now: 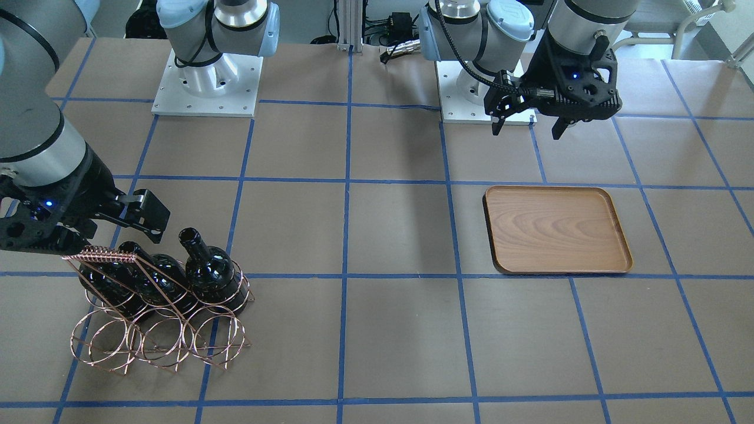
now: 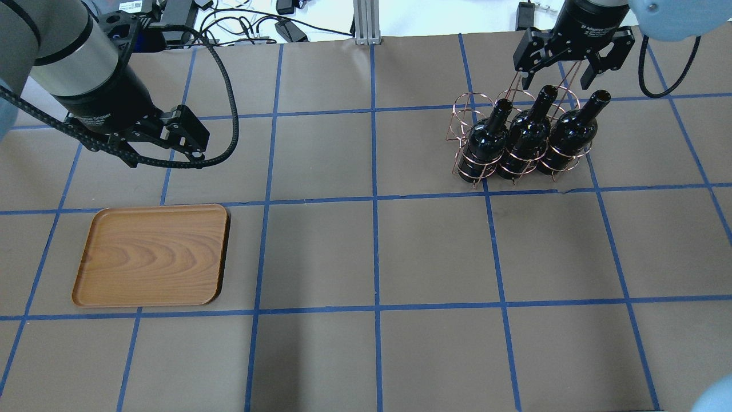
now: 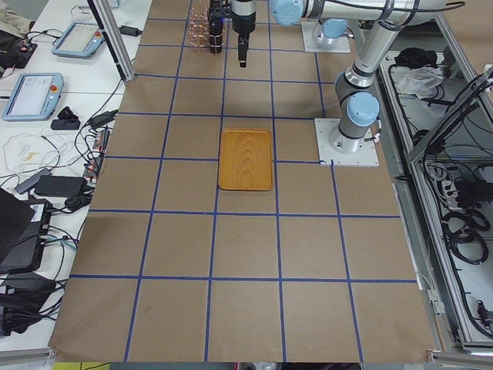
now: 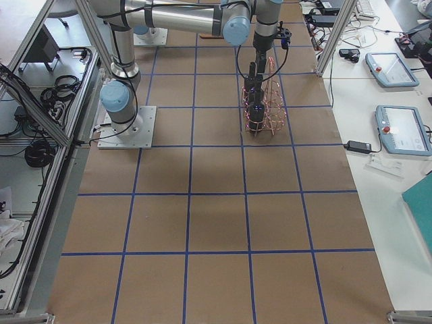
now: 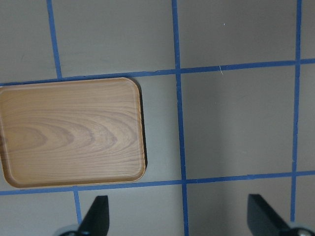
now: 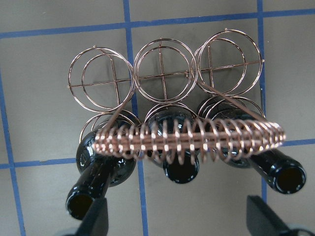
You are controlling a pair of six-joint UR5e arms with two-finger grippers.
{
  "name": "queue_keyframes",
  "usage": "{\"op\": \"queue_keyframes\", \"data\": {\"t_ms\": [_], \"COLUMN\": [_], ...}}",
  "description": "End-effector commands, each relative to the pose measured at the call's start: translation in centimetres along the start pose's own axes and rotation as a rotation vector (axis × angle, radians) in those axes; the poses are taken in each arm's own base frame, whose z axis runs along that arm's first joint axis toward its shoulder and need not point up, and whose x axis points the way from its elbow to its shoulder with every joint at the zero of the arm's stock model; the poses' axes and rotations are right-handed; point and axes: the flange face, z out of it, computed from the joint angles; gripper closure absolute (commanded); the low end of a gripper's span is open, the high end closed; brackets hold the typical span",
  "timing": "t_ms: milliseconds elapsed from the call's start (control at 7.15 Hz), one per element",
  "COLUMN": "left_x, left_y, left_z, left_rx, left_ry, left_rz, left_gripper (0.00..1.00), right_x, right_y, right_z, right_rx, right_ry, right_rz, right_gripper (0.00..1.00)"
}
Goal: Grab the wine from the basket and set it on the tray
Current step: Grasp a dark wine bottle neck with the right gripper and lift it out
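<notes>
Logged right end effector (image 2: 553, 74) with fingers apart, clamped on nothing, hanging above basket (image 2: 466, 114). Counted three wines (image 2: 529, 137) leaning in the rings beneath it, untouched. Noted shoulders masked by coiled handle (image 6: 189, 137) in wrist view, one mouth partly behind a fingertip (image 6: 96, 219). Logged left end effector (image 1: 527, 126) likewise apart, well away from basket, over counter (image 2: 372, 257). Found tray (image 2: 154, 254) flat below and near it, one edge clipped in wrist view. Could not resolve detail in side views.
</notes>
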Motion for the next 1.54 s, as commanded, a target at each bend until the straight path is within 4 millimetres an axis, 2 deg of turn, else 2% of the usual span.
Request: {"op": "queue_keyframes", "data": {"t_ms": [0, 140, 559, 699, 979, 1119, 1399], "left_x": [0.1, 0.0, -0.1, -0.1, -0.1, -0.1, -0.1], "left_y": [0.0, 0.0, 0.0, 0.0, 0.0, 0.0, 0.0], "left_z": [0.0, 0.0, 0.1, 0.1, 0.1, 0.1, 0.1], "left_rx": [-0.001, -0.002, -0.003, -0.003, -0.003, -0.003, -0.003], "left_ry": [0.001, -0.001, -0.013, -0.012, -0.013, -0.013, -0.013], "left_rz": [0.001, 0.000, 0.000, 0.001, 0.001, 0.000, 0.003], "left_gripper": [0.00, 0.00, 0.00, 0.00, 0.00, 0.00, 0.00], "right_x": [0.0, 0.0, 0.2, 0.2, 0.2, 0.2, 0.3], "right_y": [-0.4, -0.3, -1.3, -1.6, -1.7, -1.7, -0.2], "right_z": [2.6, 3.3, 3.3, 3.4, 3.5, 2.3, -2.0], "right_rx": [-0.042, -0.054, 0.001, 0.016, 0.022, 0.039, 0.085], "right_ry": [0.000, -0.002, 0.001, 0.002, 0.002, 0.003, 0.010], "right_rz": [0.003, -0.008, -0.017, -0.012, -0.009, -0.006, -0.001], "right_gripper": [0.07, 0.12, 0.66, 0.70, 0.70, 0.70, 0.70]}}
